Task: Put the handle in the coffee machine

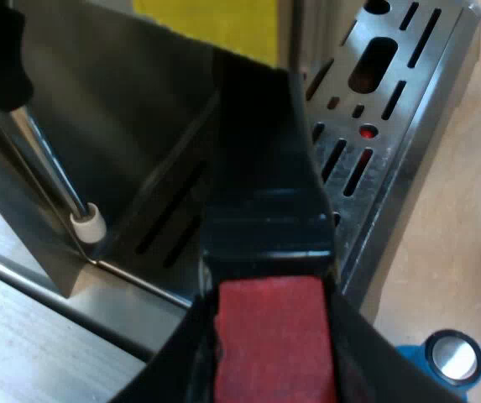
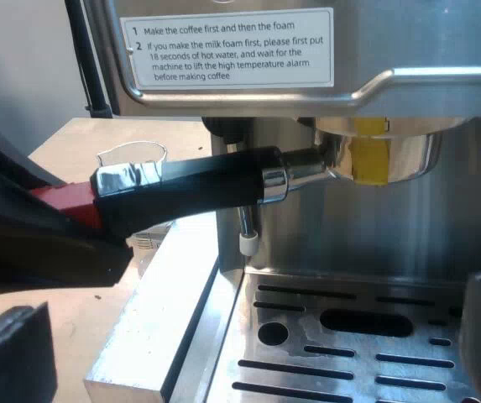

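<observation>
The metal holder sits up against the underside of the espresso machine, at the brew head marked with yellow tape. Its dark handle sticks out level, away from the machine's front. My left gripper is shut on the handle's red end, and the dark handle runs from there toward the machine. From the right wrist, the left gripper shows as a black mass around the red end. My right gripper hangs open over the drip tray, holding nothing.
A steam wand with a white tip hangs beside the holder, above the slotted drip tray. A blue tamper stands on the wooden table by the tray. A measuring glass stands behind the handle.
</observation>
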Robot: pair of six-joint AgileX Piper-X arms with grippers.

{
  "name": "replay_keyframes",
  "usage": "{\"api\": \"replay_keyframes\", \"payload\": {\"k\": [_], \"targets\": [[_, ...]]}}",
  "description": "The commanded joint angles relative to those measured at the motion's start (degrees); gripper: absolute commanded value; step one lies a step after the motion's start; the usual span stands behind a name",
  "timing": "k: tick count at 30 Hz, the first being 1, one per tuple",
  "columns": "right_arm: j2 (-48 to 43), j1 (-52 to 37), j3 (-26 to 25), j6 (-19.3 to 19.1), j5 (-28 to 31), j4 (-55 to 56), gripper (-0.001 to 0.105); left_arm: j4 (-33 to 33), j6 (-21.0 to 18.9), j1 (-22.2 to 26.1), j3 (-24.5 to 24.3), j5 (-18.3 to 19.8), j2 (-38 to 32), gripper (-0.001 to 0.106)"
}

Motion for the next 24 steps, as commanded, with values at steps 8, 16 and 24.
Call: {"api": "replay_keyframes", "payload": {"k": [8, 16, 24], "targets": [[-0.3, -0.1, -0.2, -0.8, 0.2, 0.2, 0.105, -6.2, -1.4, -0.3, -2.2, 12.4, -1.3, 0.000], [-0.3, -0.1, -0.2, -0.8, 0.2, 0.2, 0.105, -5.4, -1.7, -0.3, -2.3, 12.4, -1.3, 0.000], [-0.3, -0.5, -0.2, -1.4, 0.2, 1.4, 0.105, -5.3, -2.3, -0.3, -2.3, 12.4, -1.3, 0.000]]}}
